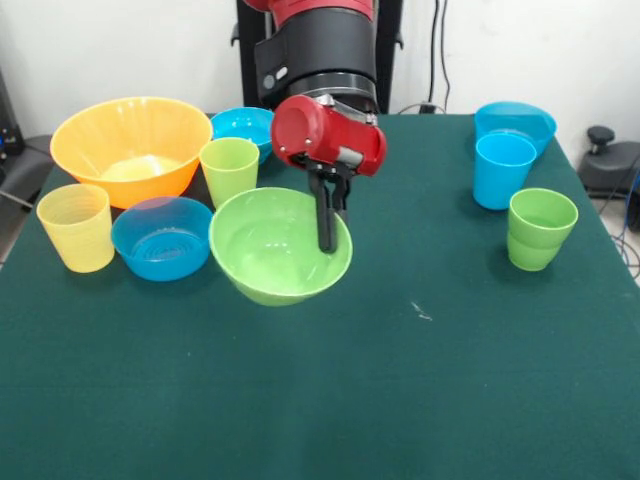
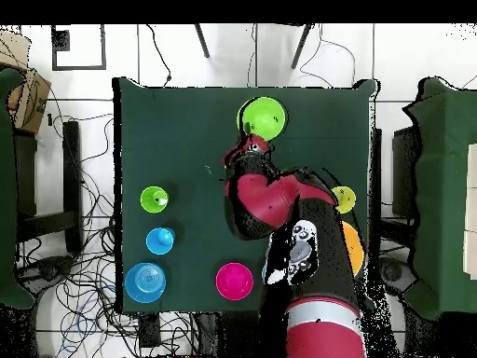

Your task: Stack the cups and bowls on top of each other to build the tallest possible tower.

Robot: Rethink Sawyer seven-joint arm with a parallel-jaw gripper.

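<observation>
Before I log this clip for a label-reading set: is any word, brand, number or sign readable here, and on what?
None can be read.
Cups, such as the sky blue cup, and bowls, such as the green bowl: plain plastic, nothing printed.
Red and black arm: no legible marking.
Green table: a few pale specks, not writing.

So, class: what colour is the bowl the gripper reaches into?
Light green bowl, clearest in the front view.

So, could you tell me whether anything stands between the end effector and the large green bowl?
Nothing visible does. The end effector already hangs inside the green bowl, at its far rim. The yellow-green cup and blue bowl stand beside the bowl, not in the way.
</observation>
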